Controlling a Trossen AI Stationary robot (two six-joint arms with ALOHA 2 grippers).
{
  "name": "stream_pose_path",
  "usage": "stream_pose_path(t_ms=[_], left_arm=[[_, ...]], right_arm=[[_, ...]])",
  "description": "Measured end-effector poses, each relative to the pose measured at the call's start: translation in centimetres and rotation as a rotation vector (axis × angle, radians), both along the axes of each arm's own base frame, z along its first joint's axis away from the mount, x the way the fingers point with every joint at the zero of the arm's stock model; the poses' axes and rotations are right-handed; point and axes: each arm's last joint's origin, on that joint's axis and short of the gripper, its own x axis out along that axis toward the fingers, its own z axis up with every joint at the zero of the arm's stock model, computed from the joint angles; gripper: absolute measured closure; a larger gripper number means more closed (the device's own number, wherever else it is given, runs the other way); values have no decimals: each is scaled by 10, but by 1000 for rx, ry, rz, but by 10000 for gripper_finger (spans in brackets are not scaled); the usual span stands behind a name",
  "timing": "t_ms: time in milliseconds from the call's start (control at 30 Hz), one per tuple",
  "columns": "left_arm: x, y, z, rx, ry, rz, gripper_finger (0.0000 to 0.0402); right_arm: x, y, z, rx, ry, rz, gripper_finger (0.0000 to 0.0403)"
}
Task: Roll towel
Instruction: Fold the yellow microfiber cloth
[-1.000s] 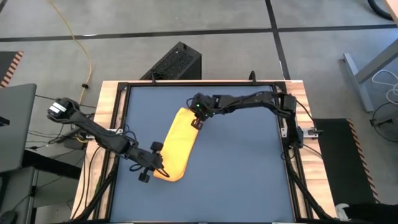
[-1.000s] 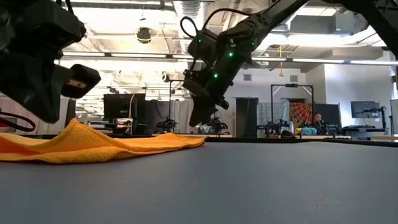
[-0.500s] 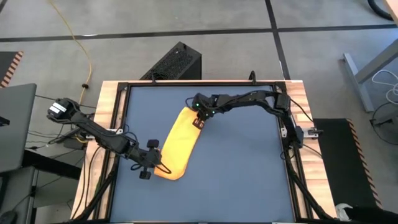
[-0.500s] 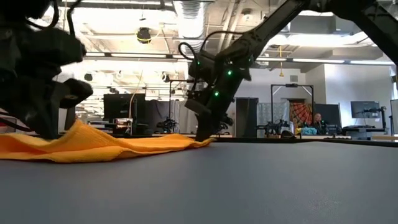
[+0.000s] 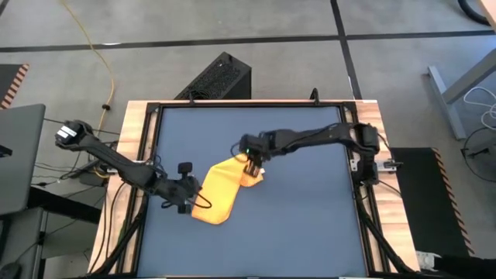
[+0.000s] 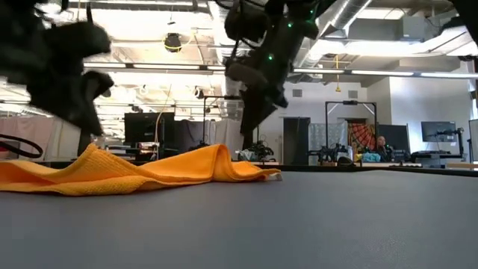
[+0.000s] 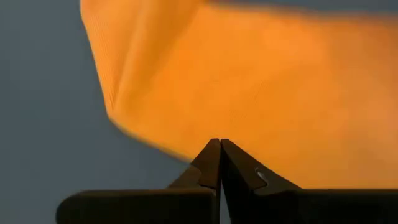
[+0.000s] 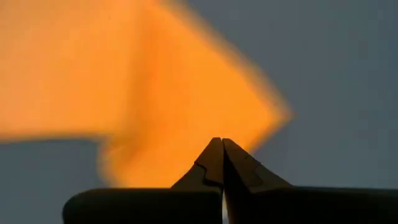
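The bright yellow towel [image 5: 217,190] lies on the blue table, left of centre. Its far end is bent out to the right, making a raised hump [image 6: 216,153], and its near end stands in a small peak [image 6: 91,153]. My right gripper [image 5: 252,163] is shut just above the bent far end [image 8: 155,81], and the low view shows it over the hump [image 6: 250,127]. My left gripper [image 5: 190,198] is shut over the towel's near end [image 7: 261,93], above the peak [image 6: 86,123]. My right gripper points down over the bent far end of the towel. No cloth shows between its shut fingertips [image 8: 214,152], and I cannot tell whether it touches the towel. My left gripper points down over the near end, and I cannot tell whether it touches the towel.
Bare blue table [image 5: 310,217] lies to the right of and nearer than the towel. A black frame [image 5: 155,112] rims the table. A black box [image 5: 221,77] stands on the floor beyond the far edge.
My right gripper has gone down to the towel's far end, then toward the near edge and up. The far end has bent out to the right, so the towel is shorter and humped. My left gripper has risen a little off the near end, which has stayed in place.
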Motion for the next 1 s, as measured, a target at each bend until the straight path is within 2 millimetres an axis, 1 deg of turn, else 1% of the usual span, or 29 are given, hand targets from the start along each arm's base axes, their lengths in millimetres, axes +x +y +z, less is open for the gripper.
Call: stream_pose_path(t_ms=[67,100,133,200,267,367,433,467,500,567,600,700,867,933,1000], left_arm=[[6,-9,8,-107,-131,-100,401],[9,-15,8,-152,-189,-161,401],[12,-19,4,-179,-225,-205,401],[20,-25,-9,-187,-237,-229,401],[26,-27,-25,-169,-196,-216,402],[40,-35,-35,-228,-161,-260,401],[46,-40,-42,-259,-116,-292,401],[48,-42,-46,-265,-86,-307,401],[49,-42,-51,-266,-46,-316,401],[48,-42,-59,-262,33,-314,402],[49,-41,-60,-269,54,-306,401],[46,-36,-60,-287,114,-272,401],[33,-28,-47,-237,170,-234,401],[24,-23,-38,-208,177,-199,402],[16,-20,-23,-183,147,-167,401]], right_arm=[[-1,-8,0,-3,-7,-21,385],[1,-12,-2,5,-18,-27,385],[2,-15,-5,4,-16,-30,385],[5,-19,-14,43,-8,-11,385],[12,-22,-32,70,6,16,385],[17,-25,-60,117,59,40,385],[19,-29,-62,120,48,36,385],[20,-31,-67,122,58,31,385],[20,-33,-71,123,65,25,385],[18,-38,-72,119,81,9,385],[18,-40,-72,115,83,2,385],[15,-45,-70,114,86,-13,385],[5,-54,-64,100,134,-49,385],[2,-56,-61,101,146,-59,385],[0,-57,-57,95,143,-63,385]])
